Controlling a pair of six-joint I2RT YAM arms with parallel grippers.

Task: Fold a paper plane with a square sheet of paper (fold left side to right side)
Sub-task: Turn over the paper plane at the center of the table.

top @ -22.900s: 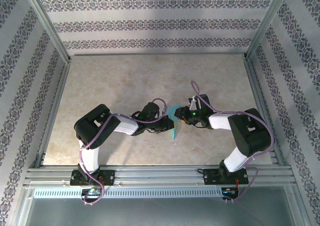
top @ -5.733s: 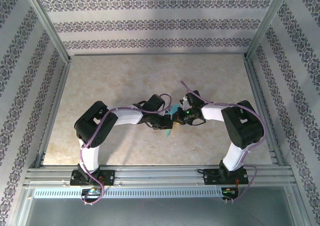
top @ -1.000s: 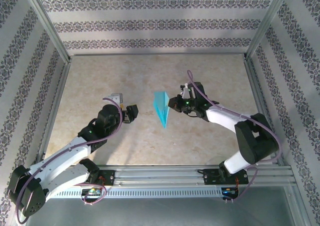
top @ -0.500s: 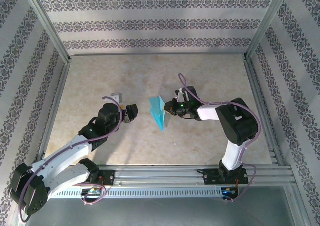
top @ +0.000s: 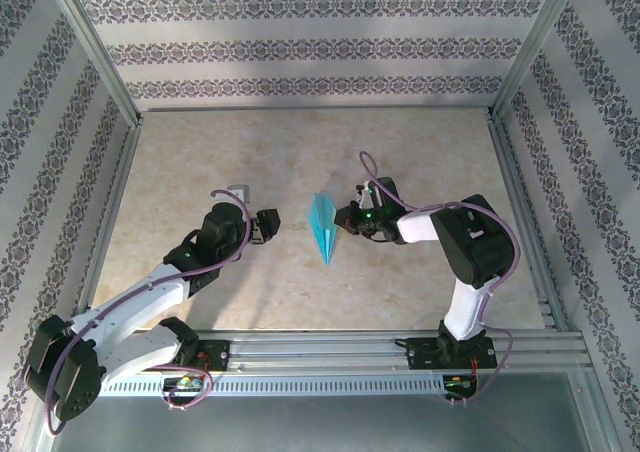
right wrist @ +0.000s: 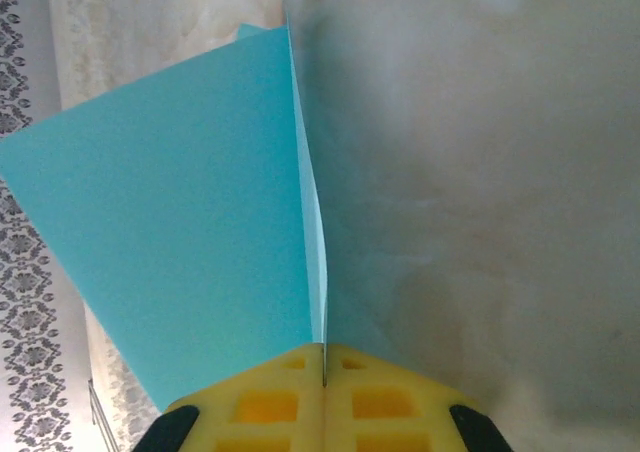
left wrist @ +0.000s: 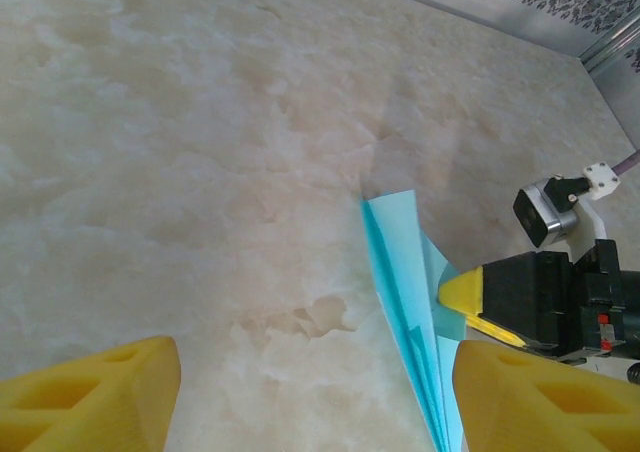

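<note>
The turquoise sheet of paper is folded into a narrow, pointed paper plane (top: 323, 227), its tip pointing toward the near edge. My right gripper (top: 343, 222) is shut on the plane's right edge and holds it over the middle of the table. In the right wrist view the paper plane (right wrist: 190, 232) fans out from between the closed yellow pads of the right gripper (right wrist: 323, 367). My left gripper (top: 268, 227) stands open a short way to the left of the plane, apart from it. From the left wrist, the paper plane (left wrist: 400, 292) rises beside the right finger of my left gripper (left wrist: 315, 397), which has nothing between its fingers.
The beige marble-patterned table (top: 200, 162) is bounded by metal rails and patterned walls (top: 320, 47). The right arm's elbow (top: 480, 237) is bent out toward the right wall. The left arm (top: 130, 307) stretches diagonally from the near left corner.
The right gripper closed on the plane. The left gripper moved up and away from the plane and opened.
</note>
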